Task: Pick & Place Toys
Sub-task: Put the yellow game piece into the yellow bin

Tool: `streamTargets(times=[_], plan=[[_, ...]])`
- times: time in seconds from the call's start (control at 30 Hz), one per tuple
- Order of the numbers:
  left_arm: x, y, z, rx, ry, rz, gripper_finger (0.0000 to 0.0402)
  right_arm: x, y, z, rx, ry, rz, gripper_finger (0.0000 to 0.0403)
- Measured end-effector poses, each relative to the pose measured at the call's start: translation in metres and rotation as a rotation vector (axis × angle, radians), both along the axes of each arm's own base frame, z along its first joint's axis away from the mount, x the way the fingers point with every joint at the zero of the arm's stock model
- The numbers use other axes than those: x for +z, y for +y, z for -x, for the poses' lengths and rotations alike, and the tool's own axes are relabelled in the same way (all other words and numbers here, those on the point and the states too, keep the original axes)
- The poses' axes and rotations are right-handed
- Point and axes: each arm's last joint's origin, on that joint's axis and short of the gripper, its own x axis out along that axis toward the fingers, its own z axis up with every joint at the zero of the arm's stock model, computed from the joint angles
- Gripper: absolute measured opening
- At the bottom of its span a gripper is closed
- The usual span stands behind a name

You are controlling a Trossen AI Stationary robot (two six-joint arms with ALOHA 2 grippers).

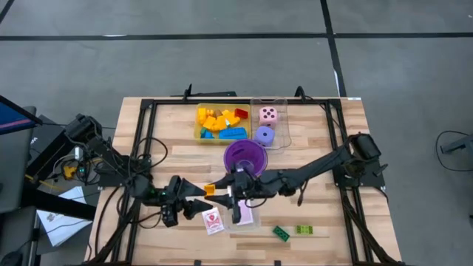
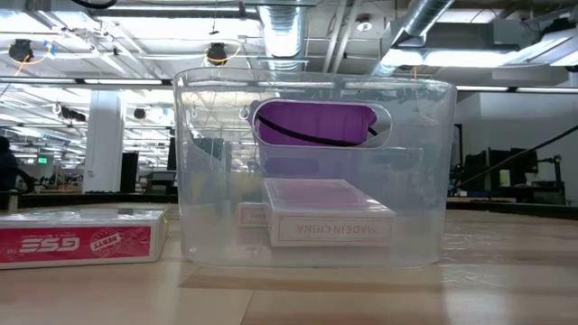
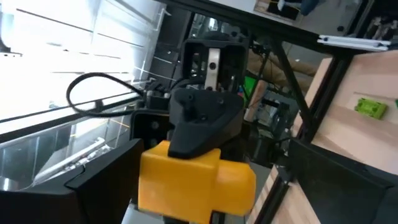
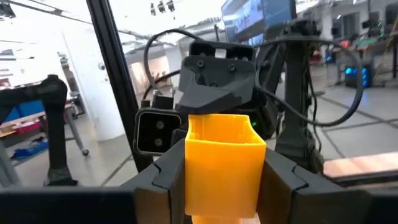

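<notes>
A yellow brick (image 1: 211,190) hangs above the table's near middle, between my two grippers. My right gripper (image 1: 220,191) reaches in from the right and is shut on it. My left gripper (image 1: 201,194) faces it from the left and is open, with its fingers on either side of the brick's other end (image 3: 186,180). More bricks lie in the yellow tray (image 1: 198,133) at the back. A pink die (image 1: 268,114) and a purple die (image 1: 264,135) sit in a clear tray (image 1: 284,122). Two green bricks (image 1: 281,233) (image 1: 304,230) and a white-red card (image 1: 213,220) lie near the front edge. My right gripper pinches the yellow brick's two opposite sides (image 4: 194,180) between its two fingers (image 4: 163,177). The fingers lie about level and come from the table's right. The brick is lifted clear of the table and sticks out past the fingertips toward my left gripper.
A purple cup (image 1: 246,155) stands just behind the grippers. A clear tray (image 2: 424,181) holding a pink card box (image 2: 330,217) sits below them near the front. A red card box (image 2: 81,236) lies to its left in the low view.
</notes>
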Motion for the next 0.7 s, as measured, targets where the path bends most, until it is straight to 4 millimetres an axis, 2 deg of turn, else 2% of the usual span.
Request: streamTargets(times=[0.17,0.37,0.6,0.7], plan=[[-0.001,0.002,-0.002,0.008,0.006,-0.002,0.0391,-0.002,-0.005,-0.002,0.024,0.016,-0.017,0.0143],[-0.001,0.006,-0.005,0.022,0.012,0.023,0.0390,-0.004,-0.005,-0.003,0.039,0.045,-0.019,0.0126],[-0.006,0.012,-0.010,0.047,0.048,0.019,0.0366,-0.006,-0.005,-0.003,0.039,0.061,-0.015,0.0146],[-0.006,0.011,-0.010,0.008,0.044,0.010,0.0349,-0.006,-0.005,-0.003,0.040,0.062,-0.015,0.0139]])
